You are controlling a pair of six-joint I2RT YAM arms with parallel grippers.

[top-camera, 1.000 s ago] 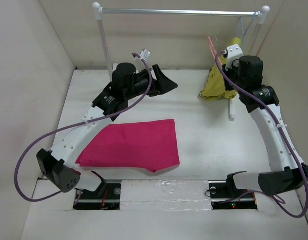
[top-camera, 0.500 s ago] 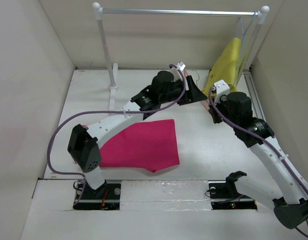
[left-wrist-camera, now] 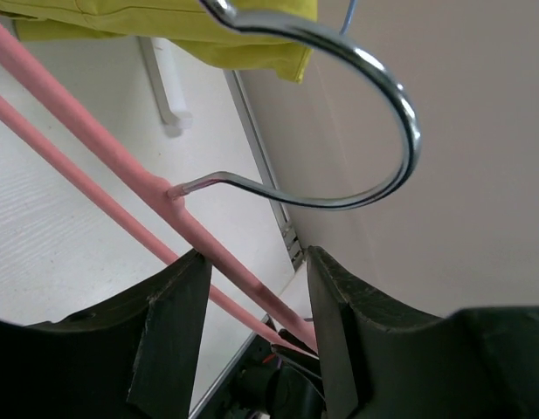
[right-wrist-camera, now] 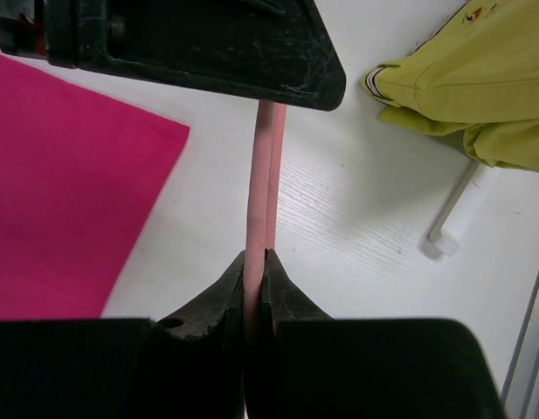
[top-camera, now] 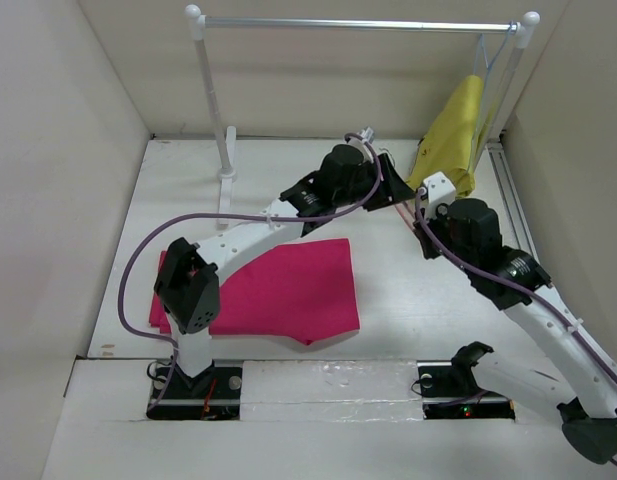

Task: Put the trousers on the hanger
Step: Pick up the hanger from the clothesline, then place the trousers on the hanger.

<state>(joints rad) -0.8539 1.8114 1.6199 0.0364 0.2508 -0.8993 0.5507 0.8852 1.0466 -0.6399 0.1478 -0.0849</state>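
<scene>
Top view: the large bright magenta-pink folded cloth trousers (top-camera: 278, 290) lie flat on the white table (top-camera: 428, 300) at lower centre-left, untouched by either arm. Both arms meet at upper centre-right. The left gripper (top-camera: 391, 182) and right gripper (top-camera: 420, 212) face each other there, with the thin salmon-pink triangular plastic hanger (top-camera: 404, 202) showing only as a sliver between them. A mustard-yellow cloth garment (top-camera: 451, 135) hangs from the silver metal rail (top-camera: 358, 23) at upper right.

Left wrist view: the hanger's two pink bars run from upper left down between the black fingers (left-wrist-camera: 177, 323). Its curved silver wire hook (left-wrist-camera: 400, 113) fills the upper right. The jaws straddle the bars with gaps showing, so this gripper is unclenched, not gripping.

Right wrist view: at bottom centre the fingertips (right-wrist-camera: 282, 292) are pinched tight on the pink bars, so the right gripper carries the hanger. The trousers sit at the left edge.

The step in hand looks like a handover or a two-handed steadying of the hanger. Next, the left jaws should close on the bars near the hook. The hanger then has to come down to the trousers.
</scene>
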